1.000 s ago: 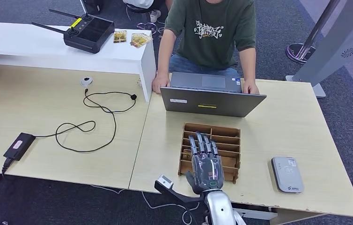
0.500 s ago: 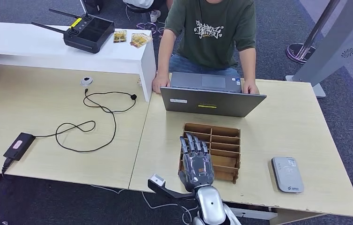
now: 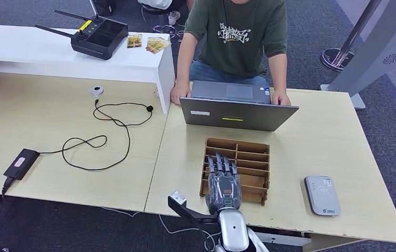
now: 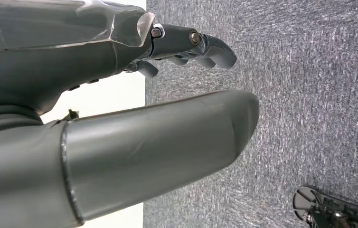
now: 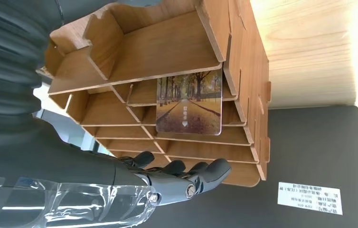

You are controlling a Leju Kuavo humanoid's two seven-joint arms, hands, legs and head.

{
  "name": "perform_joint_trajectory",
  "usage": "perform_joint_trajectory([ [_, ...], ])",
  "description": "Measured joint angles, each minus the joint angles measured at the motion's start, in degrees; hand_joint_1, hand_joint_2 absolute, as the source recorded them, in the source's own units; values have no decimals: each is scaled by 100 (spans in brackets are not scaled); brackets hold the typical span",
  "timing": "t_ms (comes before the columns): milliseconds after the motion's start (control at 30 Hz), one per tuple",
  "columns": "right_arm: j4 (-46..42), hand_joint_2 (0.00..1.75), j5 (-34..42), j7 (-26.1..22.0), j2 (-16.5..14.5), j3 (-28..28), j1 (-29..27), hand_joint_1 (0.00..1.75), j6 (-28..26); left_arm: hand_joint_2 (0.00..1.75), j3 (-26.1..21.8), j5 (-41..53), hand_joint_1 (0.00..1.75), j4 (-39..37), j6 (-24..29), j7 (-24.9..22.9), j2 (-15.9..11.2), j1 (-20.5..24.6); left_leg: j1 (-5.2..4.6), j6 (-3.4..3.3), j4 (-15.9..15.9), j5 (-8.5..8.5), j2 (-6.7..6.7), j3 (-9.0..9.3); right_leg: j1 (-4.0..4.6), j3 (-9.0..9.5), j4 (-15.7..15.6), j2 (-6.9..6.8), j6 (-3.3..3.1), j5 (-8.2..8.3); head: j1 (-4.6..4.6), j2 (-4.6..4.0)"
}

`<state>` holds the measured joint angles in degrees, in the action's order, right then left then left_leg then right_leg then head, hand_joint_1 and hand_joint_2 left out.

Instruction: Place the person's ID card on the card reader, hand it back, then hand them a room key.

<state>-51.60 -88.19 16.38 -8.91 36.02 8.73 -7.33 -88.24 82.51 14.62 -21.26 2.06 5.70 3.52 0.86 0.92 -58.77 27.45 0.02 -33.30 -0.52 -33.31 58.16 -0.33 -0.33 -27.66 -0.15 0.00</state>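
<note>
My right hand (image 3: 223,182) hovers flat over the near left part of the wooden card rack (image 3: 252,151), fingers stretched forward, holding nothing. In the right wrist view a room key card (image 5: 189,105) printed with an autumn tree avenue stands in a slot of the rack (image 5: 167,47), beneath my hand (image 5: 215,169), which is apart from it. The grey card reader (image 3: 322,195) lies on the table to the right of the rack. My left hand (image 4: 120,118) hangs over grey carpet with loosely curved fingers, holding nothing.
A person in a green shirt (image 3: 238,37) sits across the table with both hands at a grey laptop (image 3: 235,113) just beyond the rack. Left of it are a black cable (image 3: 101,139), a power brick (image 3: 21,163), and a white counter (image 3: 54,52) carrying a controller (image 3: 97,37) and cards (image 3: 156,44).
My right hand has drawn back toward the table's near edge and shifted slightly left over the rack. The person and the laptop have not moved.
</note>
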Motion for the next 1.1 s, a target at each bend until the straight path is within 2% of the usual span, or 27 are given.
perform_joint_trajectory([
  [500, -667, 175, 0, -37, 170, 214, -158, 0, 289, 0, 0, -48, 0, 0, 12, -1, 2, -8, 0, 0, 0, 0, 1, 1, 0, -1, -1, 1, 0, 0, 0, 1],
  [1100, -562, 175, 13, -283, 149, 152, -166, 0, 123, 0, 0, -32, 0, -2, 24, -48, 1, -6, 0, 0, 0, 0, 1, 0, 0, -1, -1, 1, 0, 0, 0, 1],
])
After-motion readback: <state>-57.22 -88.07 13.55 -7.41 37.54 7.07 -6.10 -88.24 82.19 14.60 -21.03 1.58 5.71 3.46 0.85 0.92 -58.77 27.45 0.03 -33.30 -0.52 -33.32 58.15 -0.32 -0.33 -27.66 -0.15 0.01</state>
